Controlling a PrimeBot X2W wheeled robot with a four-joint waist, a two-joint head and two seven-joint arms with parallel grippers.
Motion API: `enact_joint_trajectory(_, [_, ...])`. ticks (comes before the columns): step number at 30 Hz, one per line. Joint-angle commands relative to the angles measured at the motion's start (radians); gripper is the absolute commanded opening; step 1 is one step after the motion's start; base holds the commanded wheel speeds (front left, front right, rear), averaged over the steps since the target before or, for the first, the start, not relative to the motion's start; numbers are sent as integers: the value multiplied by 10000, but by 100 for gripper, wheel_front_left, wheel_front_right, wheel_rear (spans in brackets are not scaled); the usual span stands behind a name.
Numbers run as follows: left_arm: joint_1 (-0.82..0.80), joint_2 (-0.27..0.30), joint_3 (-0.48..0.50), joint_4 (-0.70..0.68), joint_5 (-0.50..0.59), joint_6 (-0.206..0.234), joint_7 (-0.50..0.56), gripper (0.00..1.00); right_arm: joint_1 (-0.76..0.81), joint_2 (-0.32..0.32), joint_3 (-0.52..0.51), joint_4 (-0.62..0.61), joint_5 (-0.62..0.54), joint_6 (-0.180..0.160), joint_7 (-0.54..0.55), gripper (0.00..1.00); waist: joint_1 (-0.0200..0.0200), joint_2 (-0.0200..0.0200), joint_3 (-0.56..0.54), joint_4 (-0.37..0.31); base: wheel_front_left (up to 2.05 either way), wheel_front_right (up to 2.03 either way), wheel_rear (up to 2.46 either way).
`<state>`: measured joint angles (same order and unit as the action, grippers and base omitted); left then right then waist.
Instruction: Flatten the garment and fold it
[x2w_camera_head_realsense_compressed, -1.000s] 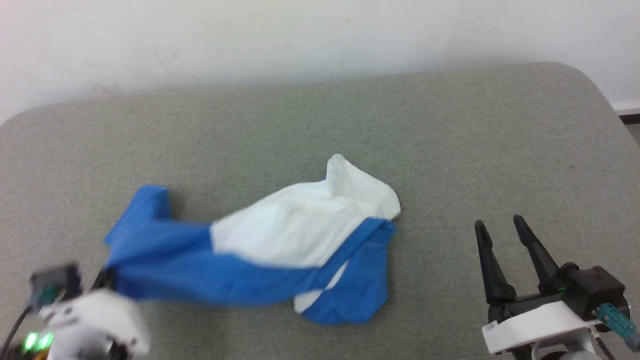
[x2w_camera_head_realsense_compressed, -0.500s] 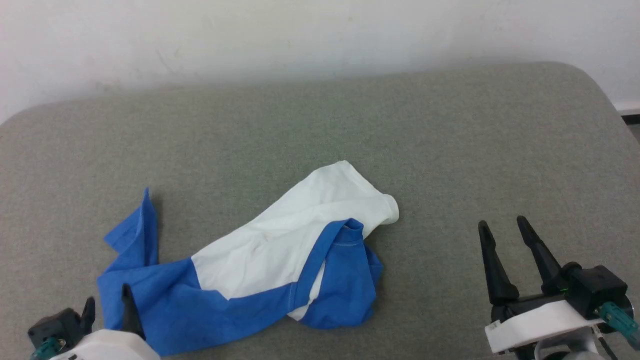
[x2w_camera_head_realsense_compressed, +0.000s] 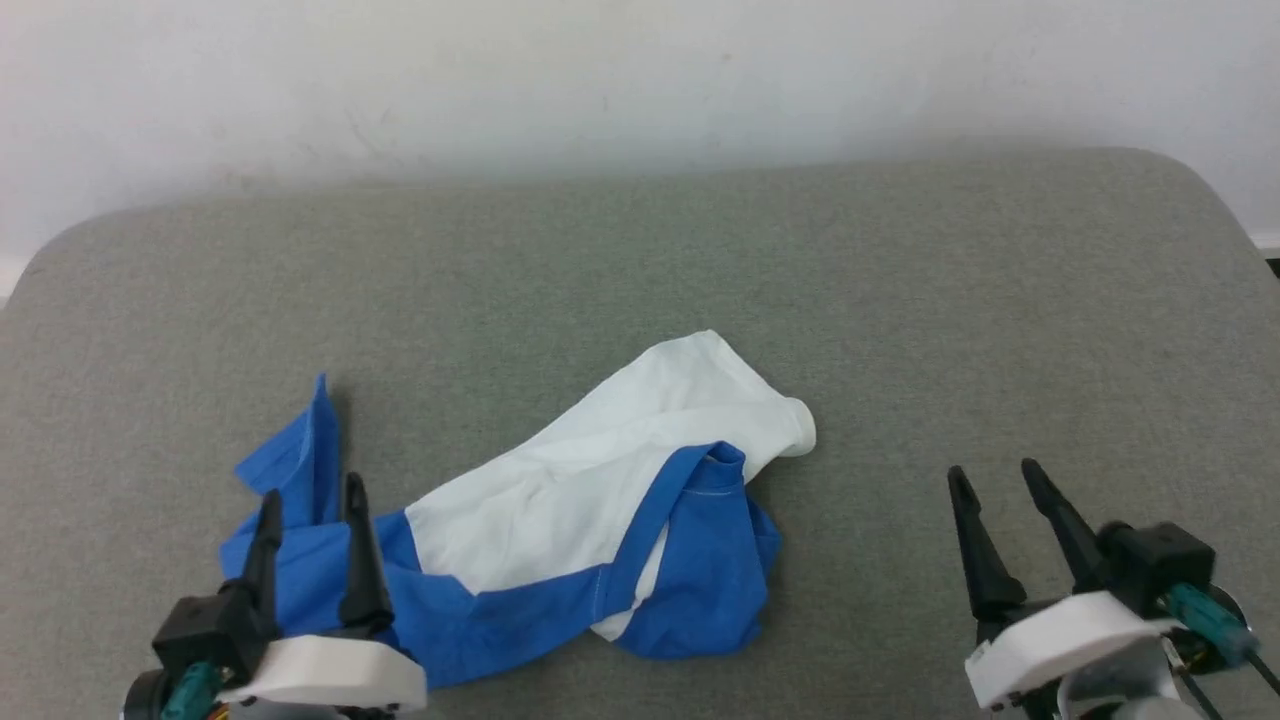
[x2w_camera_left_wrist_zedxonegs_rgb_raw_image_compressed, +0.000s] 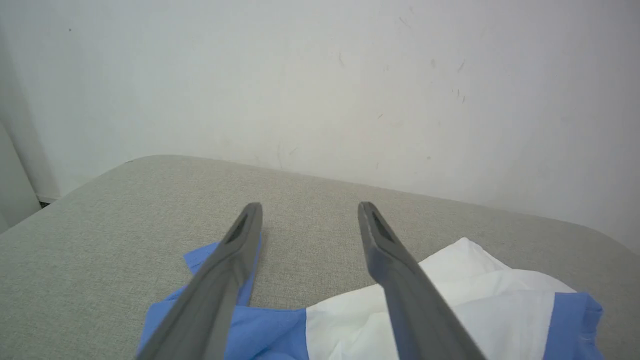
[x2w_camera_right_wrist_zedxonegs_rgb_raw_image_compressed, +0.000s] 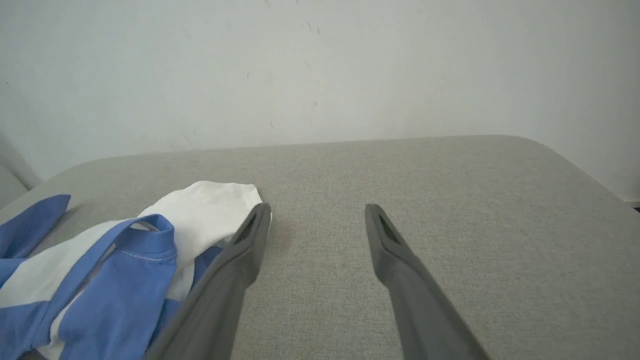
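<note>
The garment lies crumpled on the grey padded table, white body in the middle and royal-blue sleeves bunched at left and lower right. My left gripper stands open over the left blue sleeve, nothing between its fingers. In the left wrist view its fingers spread over the garment with bare table between the tips. My right gripper is open at the lower right, apart from the cloth. In the right wrist view the garment lies left of my right gripper.
A pale wall runs behind the table's far edge. The table's rounded corners show at upper left and upper right. Bare grey surface stretches beyond and to the right of the garment.
My left gripper has opened and let go of the blue sleeve, then moved up over it. The garment has settled flatter on the table. The head view has shifted slightly.
</note>
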<state>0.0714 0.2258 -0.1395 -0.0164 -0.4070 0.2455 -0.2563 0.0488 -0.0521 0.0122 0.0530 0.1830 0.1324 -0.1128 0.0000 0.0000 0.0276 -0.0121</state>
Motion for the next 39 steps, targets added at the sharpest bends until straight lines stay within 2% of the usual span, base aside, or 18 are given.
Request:
enact_joint_trajectory(1, [-94, -71, -60, -83, 142, -82, -46, 100, -283, 19, 11, 193, -78, -17, 115, 100, 0, 0, 119, 130, 0, 0, 0])
enact_joint_trajectory(10, [-266, -728, -305, -493, 751, -374, -53, 100, -2814, -109, 810, 2976, 283, -17, 1728, 100, 0, 0, 667, 789, 0, 0, 0])
enact_joint_trajectory(17, [-586, -1139, -224, -419, 1072, -785, -54, 100, -4643, -662, 1826, 5038, 1650, -17, 3337, 100, 0, 0, 1053, 1241, 0, 0, 0])
enact_joint_trajectory(22, [-730, -1370, -125, -368, 1254, -991, -54, 100, -5345, -940, 2528, 5985, 2936, -17, 4587, 100, 0, 0, 1263, 1419, 0, 0, 0])
enact_joint_trajectory(23, [-735, -1409, -99, -348, 1275, -1020, -54, 100, -5428, -963, 2618, 6085, 3271, -17, 4775, 79, 0, 0, 1280, 1434, 0, 0, 0])
enact_joint_trajectory(24, [-732, -1442, -75, -322, 1304, -1045, -54, 100, -5505, -1035, 2742, 6126, 3502, -17, 4850, 11, 0, 0, 1286, 1445, 0, 0, 0])
enact_joint_trajectory(25, [-726, -1473, -47, -296, 1326, -1073, -54, 100, -5563, -1093, 2831, 6127, 3736, -17, 4833, 0, 0, 0, 1282, 1453, 0, 0, 0])
enact_joint_trajectory(29, [-686, -1563, 112, -176, 1386, -1176, -54, 100, -5697, -1311, 3190, 5873, 4505, -17, 4487, 0, 0, 0, 1179, 1398, 0, 0, 0])
enact_joint_trajectory(34, [-665, -1626, 257, -18, 1459, -1340, -54, 100, -6206, -1471, 3316, 5309, 4469, -17, 2806, 0, 0, 0, 932, 1203, 0, 0, 0])
enact_joint_trajectory(37, [-647, -1651, 298, 31, 1516, -1413, -54, 100, -6684, -1224, 3599, 4845, 4144, -17, 1689, 0, 0, 0, 766, 1115, 0, 0, 0])
enact_joint_trajectory(39, [-591, -1665, 332, 56, 1537, -1442, -54, 100, -6863, -950, 4278, 4317, 4045, -17, 1312, 0, 0, 0, 637, 1068, 0, 0, 0])
